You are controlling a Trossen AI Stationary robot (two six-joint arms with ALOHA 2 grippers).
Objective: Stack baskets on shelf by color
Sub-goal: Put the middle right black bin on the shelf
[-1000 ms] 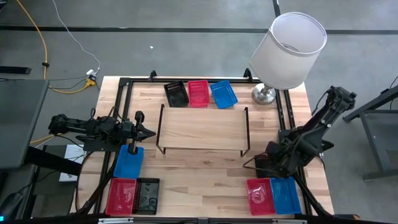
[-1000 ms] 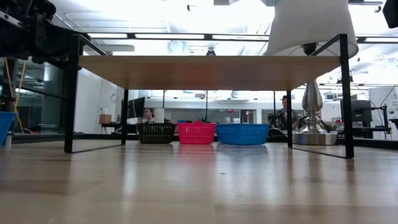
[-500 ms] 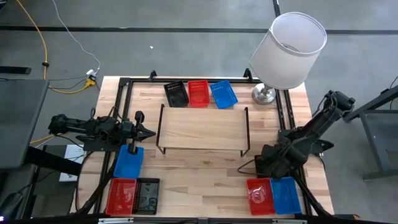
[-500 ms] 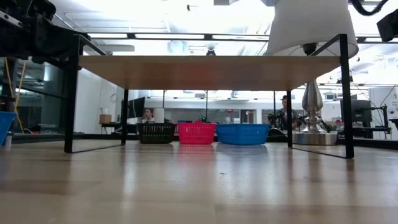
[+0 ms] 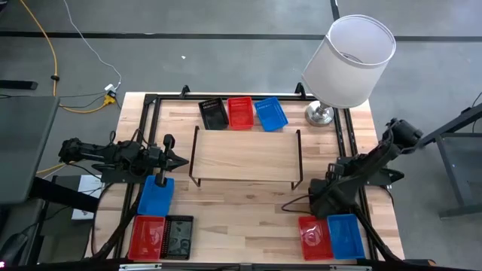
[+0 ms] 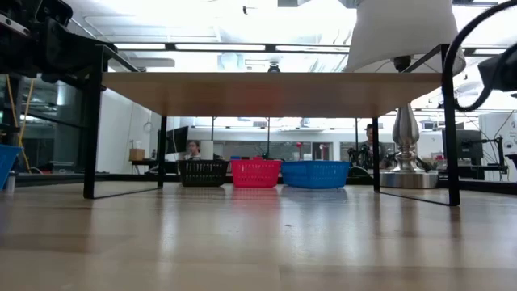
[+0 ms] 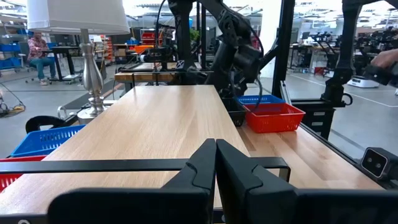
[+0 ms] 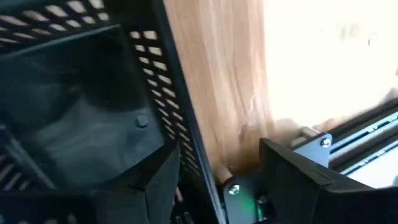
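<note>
The shelf [image 5: 245, 154] stands mid-table. Behind it a black [image 5: 213, 114], a red [image 5: 241, 112] and a blue basket [image 5: 270, 114] rest in a row on the table. At near left lie a blue [image 5: 156, 196], a red [image 5: 147, 237] and a black basket [image 5: 178, 236]. At near right lie a red [image 5: 314, 236] and a blue one [image 5: 346, 235]. My right gripper [image 8: 217, 168] is open and points steeply down over another black basket [image 8: 74, 106], with one finger on each side of its wall [image 8: 180, 143]. My left gripper [image 7: 216, 168] is shut, level and holds nothing at the shelf's left end.
A lamp with a white shade [image 5: 348, 60] stands at the far right corner. A black frame [image 5: 151, 102] runs along the table's edges. People sit in the room beyond the table. Bare wood lies between the shelf and the near edge.
My right gripper has sunk toward the table and shifted slightly toward its left edge, tipping more steeply down over the black basket. Its cable loop now shows at the low view's right edge.
</note>
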